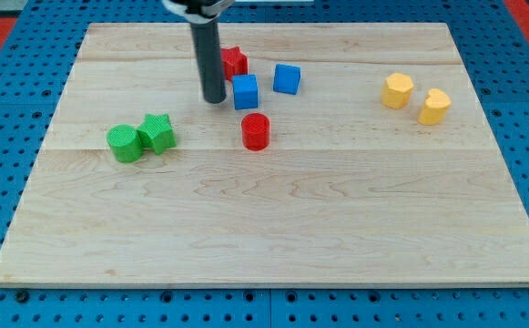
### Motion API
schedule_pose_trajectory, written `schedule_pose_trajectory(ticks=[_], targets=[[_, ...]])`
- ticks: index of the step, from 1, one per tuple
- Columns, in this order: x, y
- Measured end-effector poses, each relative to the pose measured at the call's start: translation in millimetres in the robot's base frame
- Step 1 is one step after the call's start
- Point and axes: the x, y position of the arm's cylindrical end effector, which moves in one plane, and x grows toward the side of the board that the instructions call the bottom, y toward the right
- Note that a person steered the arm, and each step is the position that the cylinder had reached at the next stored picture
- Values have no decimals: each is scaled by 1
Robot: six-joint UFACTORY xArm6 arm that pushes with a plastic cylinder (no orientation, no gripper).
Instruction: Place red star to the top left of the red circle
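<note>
Wooden board [273,228]: red star [235,62], orientation unclear

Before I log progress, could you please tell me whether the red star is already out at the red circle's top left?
Not yet. The red star lies almost straight above the red circle, partly hidden behind my tip.

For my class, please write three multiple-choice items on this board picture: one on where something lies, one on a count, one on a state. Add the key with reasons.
1. The red circle lies where from the red star?
A above it B below, slightly right C far left

2. How many blue blocks are there?
A one B two C four

3. The two green blocks are
A touching B far apart C stacked

Key: 1 B, the circle sits nearer the view's bottom. 2 B, blue blocks at and. 3 A, the green circle meets the green star.
</note>
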Motion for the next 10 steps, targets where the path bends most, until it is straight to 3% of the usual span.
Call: schedule_pose_trajectory(ticks=[1,3,6,8,9,10], targets=[[0,47],[-36,47],[-82,-29],[-75,-48],[-51,-47],[-101,-39]])
